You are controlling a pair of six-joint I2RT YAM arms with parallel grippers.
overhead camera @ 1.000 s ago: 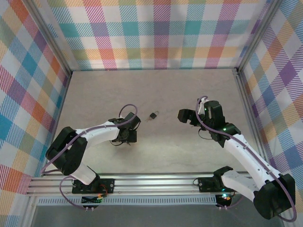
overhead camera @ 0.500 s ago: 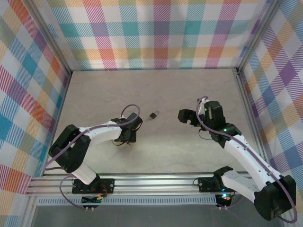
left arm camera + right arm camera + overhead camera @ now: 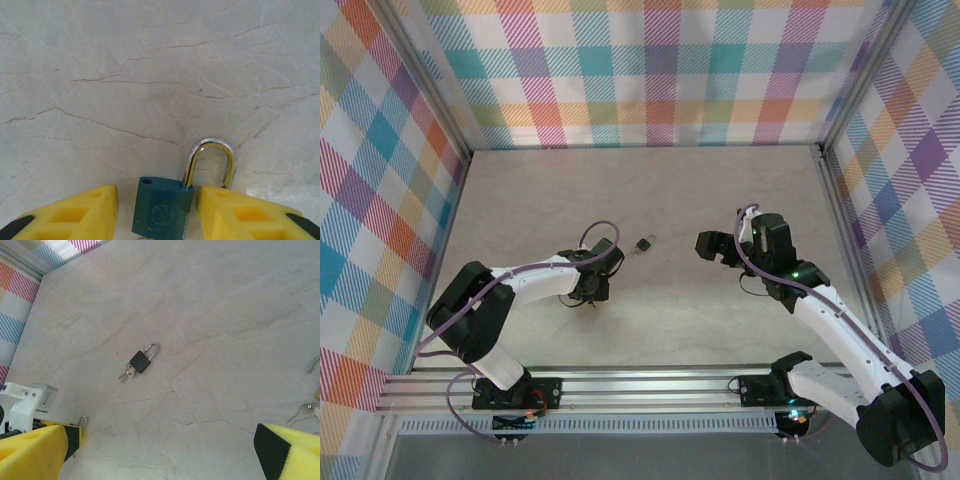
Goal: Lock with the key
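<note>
The lock, a small black padlock with its shackle up, lies mid-table between the arms. In the right wrist view the lock has a silver key at its base. My left gripper is low on the table, left of the lock. Its yellow fingers flank a dark teal padlock whose shackle is swung open. A gap remains on the left side, and the right finger sits close against the body. My right gripper hovers wide open to the right of the lock, with nothing between its fingers.
At the right edge of the right wrist view lie another shackle and loose silver keys. Plaid walls enclose the marble-pattern table on three sides. An aluminium rail runs along the near edge.
My left gripper's jaws have narrowed around the teal padlock and the wrist has shifted slightly right. The right arm has not moved.
</note>
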